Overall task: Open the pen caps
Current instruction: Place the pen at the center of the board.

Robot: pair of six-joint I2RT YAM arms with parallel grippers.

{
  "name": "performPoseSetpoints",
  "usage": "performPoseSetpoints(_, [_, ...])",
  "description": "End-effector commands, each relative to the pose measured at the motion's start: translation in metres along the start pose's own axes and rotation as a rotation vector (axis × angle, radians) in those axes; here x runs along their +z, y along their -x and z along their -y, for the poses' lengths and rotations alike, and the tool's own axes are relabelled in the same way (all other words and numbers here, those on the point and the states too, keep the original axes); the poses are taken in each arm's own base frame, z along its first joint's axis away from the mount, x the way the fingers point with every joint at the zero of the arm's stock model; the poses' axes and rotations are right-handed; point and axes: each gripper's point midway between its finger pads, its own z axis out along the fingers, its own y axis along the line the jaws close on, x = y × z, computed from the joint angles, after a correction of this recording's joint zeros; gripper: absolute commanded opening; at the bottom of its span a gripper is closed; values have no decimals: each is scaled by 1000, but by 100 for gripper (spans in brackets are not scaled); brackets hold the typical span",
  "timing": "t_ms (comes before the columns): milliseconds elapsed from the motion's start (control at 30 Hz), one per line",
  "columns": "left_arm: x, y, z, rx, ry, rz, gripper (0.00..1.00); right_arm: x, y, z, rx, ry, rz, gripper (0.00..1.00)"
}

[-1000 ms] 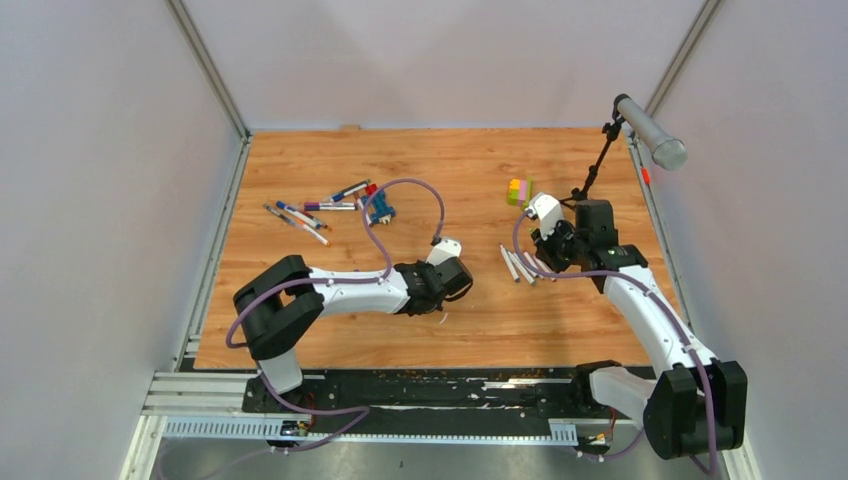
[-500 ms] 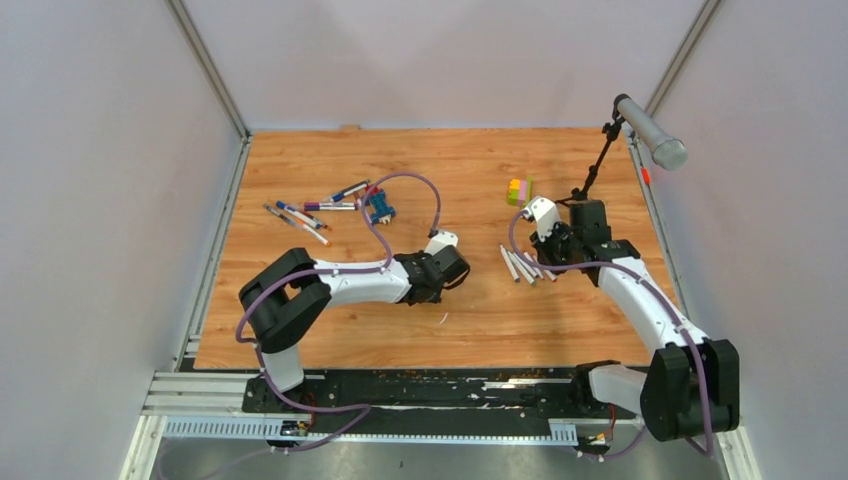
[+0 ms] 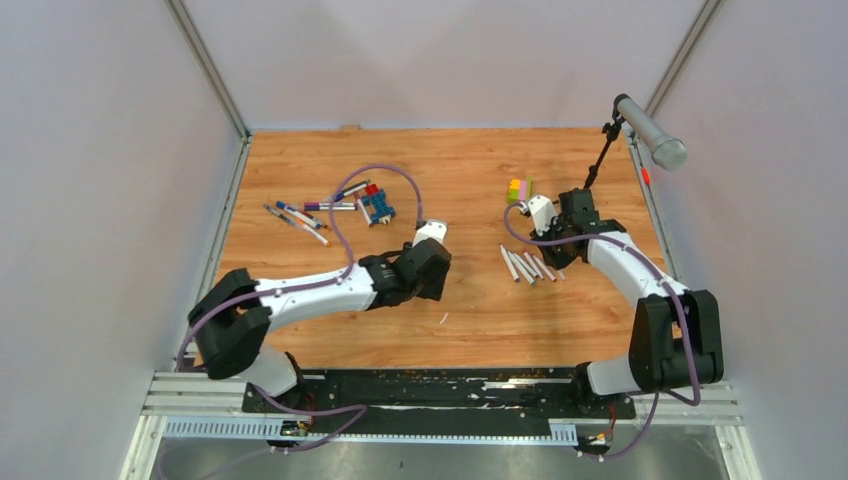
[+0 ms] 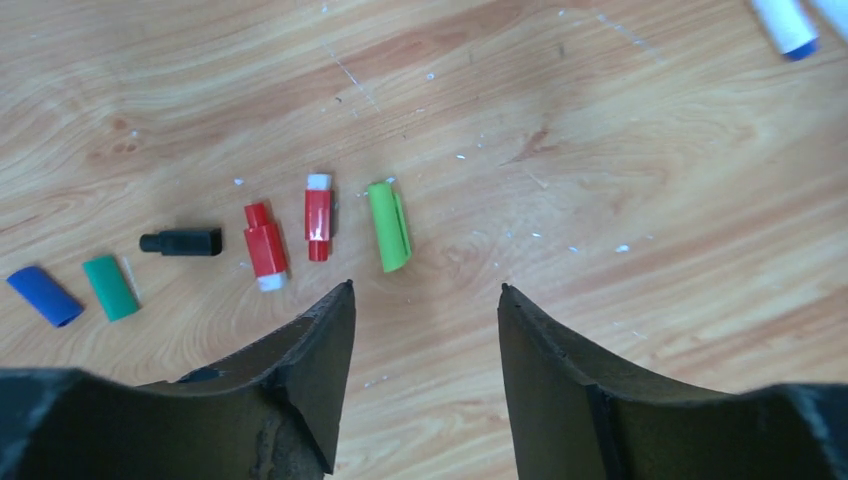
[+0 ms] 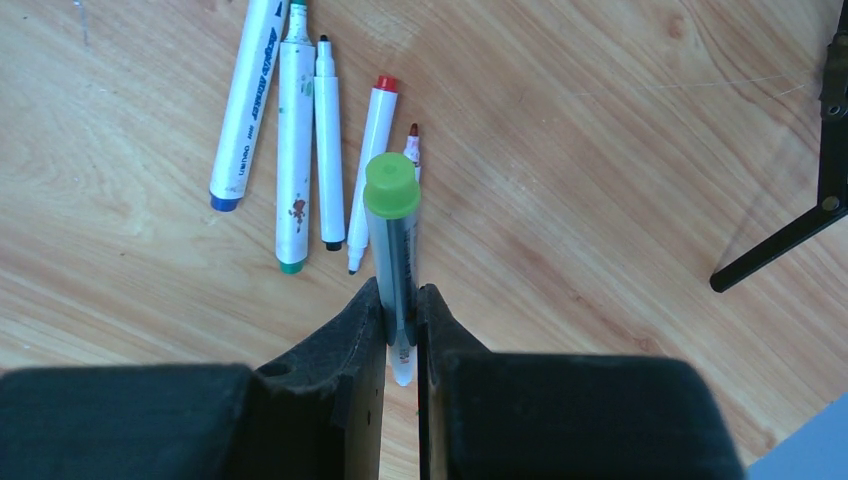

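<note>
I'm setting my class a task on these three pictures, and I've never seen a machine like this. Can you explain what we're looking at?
These are two robot arms bolted to a wooden table. The wide picture looks down from above. The other two come from a camera on each wrist, so the dark shapes at the bottom are that arm's own fingers. The left gripper is open and empty, with a row of loose pen caps on the table in front of it. The right gripper is shut on a pen with its light green cap off. Other pens with bare tips lie beside it.
</note>
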Motion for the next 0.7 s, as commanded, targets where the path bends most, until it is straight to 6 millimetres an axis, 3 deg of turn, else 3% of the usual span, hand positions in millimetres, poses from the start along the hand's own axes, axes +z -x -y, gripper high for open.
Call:
performPoseSetpoints(0, [-26, 17, 1, -48, -85, 110, 64, -1, 10, 18, -7, -48, -16, 3])
performPoseSetpoints(233, [-44, 7, -17, -104, -129, 180, 79, 16, -1, 23, -4, -35, -96, 6])
performPoseSetpoints(667, [-52, -2, -33, -133, -114, 201, 81, 35, -18, 25, 38, 17, -168, 13])
